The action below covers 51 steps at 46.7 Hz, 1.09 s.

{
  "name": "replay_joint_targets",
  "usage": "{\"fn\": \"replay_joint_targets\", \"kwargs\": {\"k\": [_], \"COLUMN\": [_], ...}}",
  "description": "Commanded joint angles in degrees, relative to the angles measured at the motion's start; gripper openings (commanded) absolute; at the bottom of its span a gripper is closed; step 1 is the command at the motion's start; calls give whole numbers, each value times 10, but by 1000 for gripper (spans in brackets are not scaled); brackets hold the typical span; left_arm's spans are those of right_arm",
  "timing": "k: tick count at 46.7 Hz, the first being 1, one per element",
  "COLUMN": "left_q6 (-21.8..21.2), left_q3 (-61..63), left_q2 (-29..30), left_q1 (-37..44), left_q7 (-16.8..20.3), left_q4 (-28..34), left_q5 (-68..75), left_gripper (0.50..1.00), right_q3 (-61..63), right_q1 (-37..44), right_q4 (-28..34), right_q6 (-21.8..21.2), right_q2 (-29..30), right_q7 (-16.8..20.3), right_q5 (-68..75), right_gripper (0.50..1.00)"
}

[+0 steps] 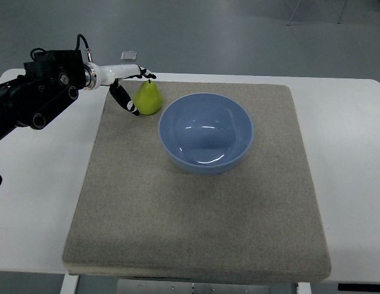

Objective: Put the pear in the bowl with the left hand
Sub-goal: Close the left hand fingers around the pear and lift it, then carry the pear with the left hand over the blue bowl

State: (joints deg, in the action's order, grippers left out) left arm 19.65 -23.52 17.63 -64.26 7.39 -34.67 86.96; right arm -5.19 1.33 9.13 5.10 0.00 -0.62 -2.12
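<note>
Left hand at the pear, beside the bowl on the mat

The left hand (127,86) reaches in from the left with its fingers (124,98) spread around the green pear (148,98), one dark finger at the near side and others behind it; whether they grip or only flank it cannot be told; the pear stands upright on the grey mat (196,202), near its far-left corner and just beside the rim of the blue bowl (205,132), which is empty; the mat covers most of the white worktop (355,177), leaving bare strips left and right and broad open mat toward the near edge; no readable writing shows
</note>
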Motion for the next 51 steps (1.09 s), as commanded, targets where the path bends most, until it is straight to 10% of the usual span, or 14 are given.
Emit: {"fn": "replay_joint_targets", "kwargs": {"k": [1, 16, 27, 51], "left_q6": [-10, -52, -52, -45], "left_q3": [10, 11, 10, -28], "left_q2": [-13, -27, -22, 100], "left_q1": [1, 13, 16, -15], "left_q7": [0, 0, 0, 9], "left_q4": [4, 21, 20, -106], "left_q5": [2, 2, 1, -28], "left_gripper": [986, 952, 500, 500], "right_q3": [0, 0, 0, 0], "right_q1": [1, 1, 0, 0], "right_q4": [0, -1, -1, -1], "right_q6": [0, 0, 0, 0], "right_q2": [0, 0, 0, 0], "right_q7": [0, 0, 0, 0], "right_q5": [0, 0, 0, 0], "right_gripper": [924, 926, 924, 926]}}
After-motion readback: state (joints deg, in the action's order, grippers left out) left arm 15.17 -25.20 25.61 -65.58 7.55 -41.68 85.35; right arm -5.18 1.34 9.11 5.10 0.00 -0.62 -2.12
